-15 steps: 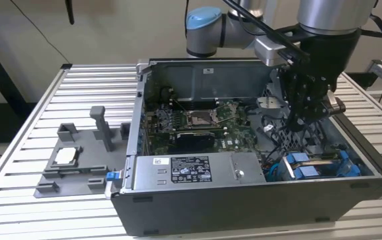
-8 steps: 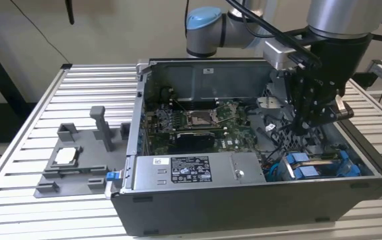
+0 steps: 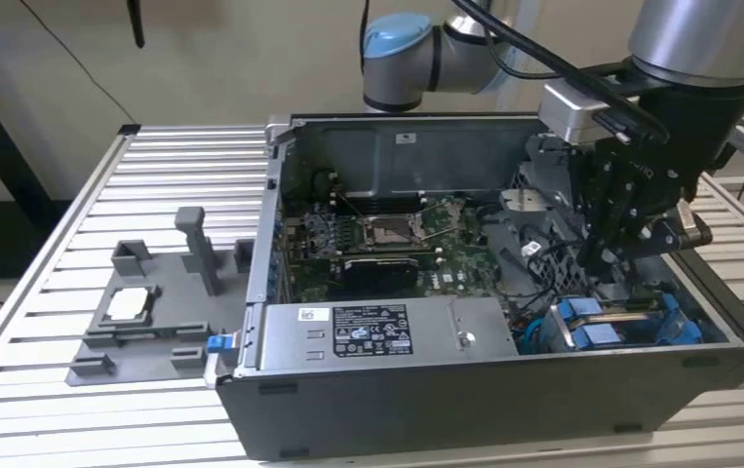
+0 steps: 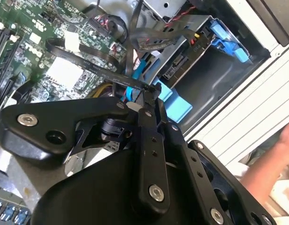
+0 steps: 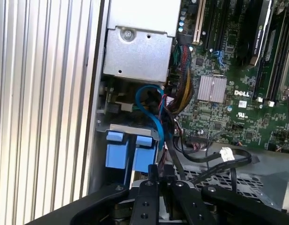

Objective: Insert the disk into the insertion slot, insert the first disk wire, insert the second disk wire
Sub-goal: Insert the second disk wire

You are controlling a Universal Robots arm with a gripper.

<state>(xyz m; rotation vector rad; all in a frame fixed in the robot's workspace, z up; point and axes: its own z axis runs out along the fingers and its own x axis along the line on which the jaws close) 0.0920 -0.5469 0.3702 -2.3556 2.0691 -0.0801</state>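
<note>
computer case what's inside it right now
A green motherboard, grey power supply and the blue-railed drive cage. The gripper, pinching a black flat cable, hides whatever lies beneath it.

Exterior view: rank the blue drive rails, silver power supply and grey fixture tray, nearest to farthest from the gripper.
From the gripper, shut on a black wire:
1. Blue drive rails, just below it.
2. Silver power supply, at the front of the case.
3. Grey fixture tray, outside the case, at the exterior view's left.
</note>
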